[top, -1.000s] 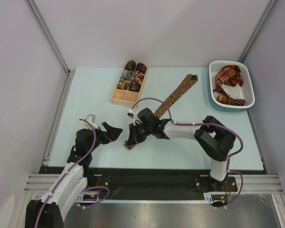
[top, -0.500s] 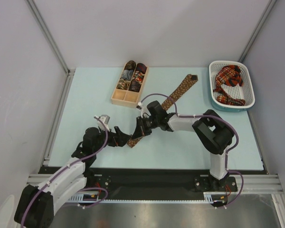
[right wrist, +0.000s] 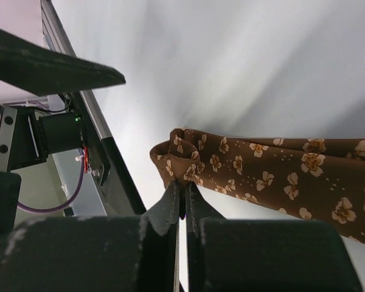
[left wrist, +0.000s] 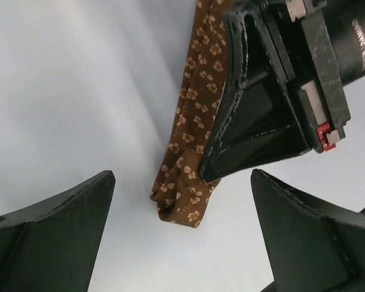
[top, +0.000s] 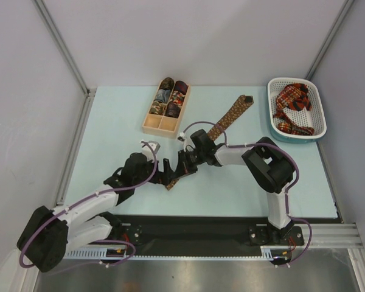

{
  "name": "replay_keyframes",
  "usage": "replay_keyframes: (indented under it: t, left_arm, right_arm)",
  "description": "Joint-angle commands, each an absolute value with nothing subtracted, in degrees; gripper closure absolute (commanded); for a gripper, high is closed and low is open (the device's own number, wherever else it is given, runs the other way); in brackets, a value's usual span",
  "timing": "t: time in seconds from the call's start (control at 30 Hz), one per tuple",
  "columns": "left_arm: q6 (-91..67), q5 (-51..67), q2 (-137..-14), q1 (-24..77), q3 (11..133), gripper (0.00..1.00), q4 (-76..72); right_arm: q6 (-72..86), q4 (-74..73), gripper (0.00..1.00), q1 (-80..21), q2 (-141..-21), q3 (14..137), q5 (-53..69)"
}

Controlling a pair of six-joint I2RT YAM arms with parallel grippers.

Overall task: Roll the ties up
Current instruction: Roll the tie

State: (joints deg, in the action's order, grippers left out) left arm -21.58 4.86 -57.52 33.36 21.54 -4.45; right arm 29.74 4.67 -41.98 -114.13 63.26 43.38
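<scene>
While my right gripper [right wrist: 184, 193] pinches the lower-left end of the long brown gold-flowered fabric tie [top: 230, 117], stretched diagonally toward upper right mid-frame, my outstretched left gripper [left wrist: 182, 177] gapes empty around it.

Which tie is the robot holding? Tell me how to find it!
On the pale blue table, between the wooden divided box and the white basket, lies a long brown fabric tie with gold flowers. Only it is stretched out, its end pinched by the right end effector.
</scene>
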Motion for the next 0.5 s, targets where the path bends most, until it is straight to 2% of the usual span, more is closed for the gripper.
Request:
replay_keyframes:
  t: [0.0,0.3,0.47]
  left_arm:
    - [-18.72,0.18,-59.84,36.73,26.01,0.00,-1.24]
    - [-8.97,-5.36,-61.44,43.33,27.42,0.02,-2.54]
    - [-4.31,-1.59,-58.80,44.12,25.31,0.00,-6.50]
  right_arm:
    - [29.00,5.44,1.00,-41.40,-114.61,64.69,43.59]
    - [29.62,7.38,1.00,-41.13,-115.31,63.81,43.51]
    - [29.79,7.65,1.00,-40.78,-115.31,63.37,43.24]
